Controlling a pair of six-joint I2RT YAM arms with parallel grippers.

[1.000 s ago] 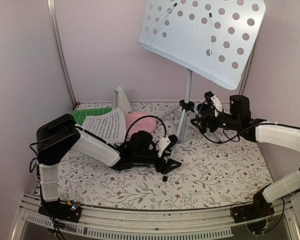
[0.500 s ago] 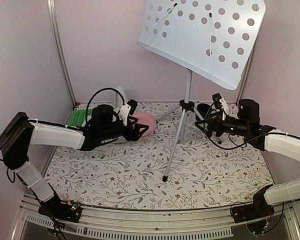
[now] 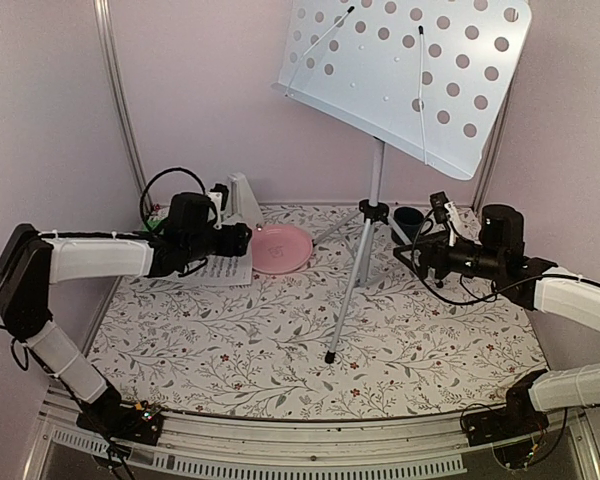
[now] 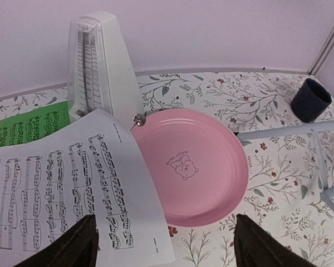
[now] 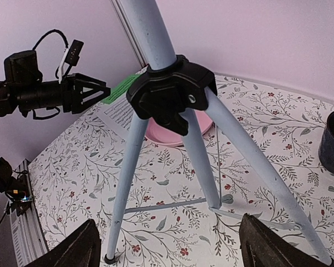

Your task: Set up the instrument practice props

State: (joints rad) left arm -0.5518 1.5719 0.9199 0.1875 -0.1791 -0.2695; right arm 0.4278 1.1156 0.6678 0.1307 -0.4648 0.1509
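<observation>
Centrally, perforated music stand (image 3: 380, 95), pyramid-shaped white metronome (image 4: 97, 67)

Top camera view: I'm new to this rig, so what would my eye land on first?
The big pale perforated music stand on its tripod towers at the back, right of centre. Below it to the left, a pink plate glows against the flowered table, with a sheet of music at its left edge.

The left claw (image 3: 243, 240) has swung from the tripod's (image 3: 356, 268) front foot back over the white music sheet (image 3: 225, 272). The right claw (image 3: 408, 252) has drawn slightly rightward.
</observation>
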